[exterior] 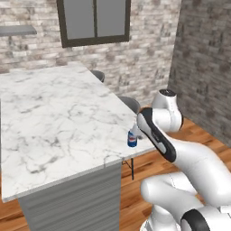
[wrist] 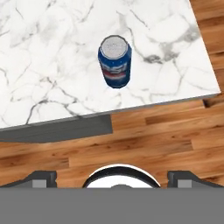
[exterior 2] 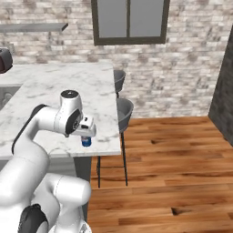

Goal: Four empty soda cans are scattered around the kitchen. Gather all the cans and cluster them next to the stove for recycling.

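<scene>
1. Hand view: the small blue cylindrical soda can with a silver top and white-red marks (wrist: 115,62) stands upright on the white grey-veined marble desk (wrist: 48,65), at about twelve o'clock from the claw (wrist: 112,177) and close to the desk's near edge, with brown wooden floor (wrist: 131,140) past that edge.
2. Spread wide and holding nothing, the claw's two dark fingertips (wrist: 41,178) sit far apart at the bottom, apart from the can.
3. Left base view: the can (exterior: 132,138) sits near the desk's corner, just beside the white arm's wrist (exterior: 155,131).
4. Right base view: the can (exterior 2: 86,142) shows just below the hand, with two grey stools (exterior 2: 124,109) beyond the desk's side.
5. Risk, as I judge it: the can is light and empty, so a finger brushing it on the way down could tip it.
6. So near the edge, a nudged can could roll off onto the floor.
7. A descent off centre could close on the rim rather than the body, and the can could slip.
</scene>
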Available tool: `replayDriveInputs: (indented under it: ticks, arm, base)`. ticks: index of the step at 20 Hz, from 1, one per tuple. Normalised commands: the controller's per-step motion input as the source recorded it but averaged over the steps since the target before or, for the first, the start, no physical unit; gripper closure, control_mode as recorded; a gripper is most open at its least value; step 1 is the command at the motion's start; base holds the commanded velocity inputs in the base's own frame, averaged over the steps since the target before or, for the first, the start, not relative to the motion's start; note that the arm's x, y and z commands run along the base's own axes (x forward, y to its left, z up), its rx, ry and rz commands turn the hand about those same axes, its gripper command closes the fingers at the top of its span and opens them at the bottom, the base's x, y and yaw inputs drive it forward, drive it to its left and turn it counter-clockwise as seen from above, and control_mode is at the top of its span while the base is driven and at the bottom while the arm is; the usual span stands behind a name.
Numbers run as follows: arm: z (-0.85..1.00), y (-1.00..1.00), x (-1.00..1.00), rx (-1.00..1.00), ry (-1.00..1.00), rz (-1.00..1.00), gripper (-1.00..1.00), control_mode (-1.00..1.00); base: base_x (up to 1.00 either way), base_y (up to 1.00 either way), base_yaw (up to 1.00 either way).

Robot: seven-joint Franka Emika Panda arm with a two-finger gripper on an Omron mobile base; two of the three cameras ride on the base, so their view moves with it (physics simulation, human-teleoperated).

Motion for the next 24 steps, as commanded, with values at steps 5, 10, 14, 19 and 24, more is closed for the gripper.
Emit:
replayDriveInputs:
  ticks: [5,10,14,19,24]
  arm:
    - [-0.03,0.03,0.40,0.00,0.03,0.00,-1.00,-1.00]
    - [-0.14,0.04,0.45,0.00,0.05,0.00,-1.00,-1.00]
    - [-0.14,0.01,0.40,0.00,0.04,0.00,-1.00,-1.00]
    - [-0.18,0.05,0.34,0.00,0.04,0.00,-1.00,-1.00]
    - [-0.25,0.09,0.27,0.00,0.03,0.00,-1.00,-1.00]
  base:
    - [0.00,0.00,0.00]
    - [0.00,0.00,0.00]
    - [0.00,0.00,0.00]
    - [0.00,0.00,0.00]
    - [0.00,0.00,0.00]
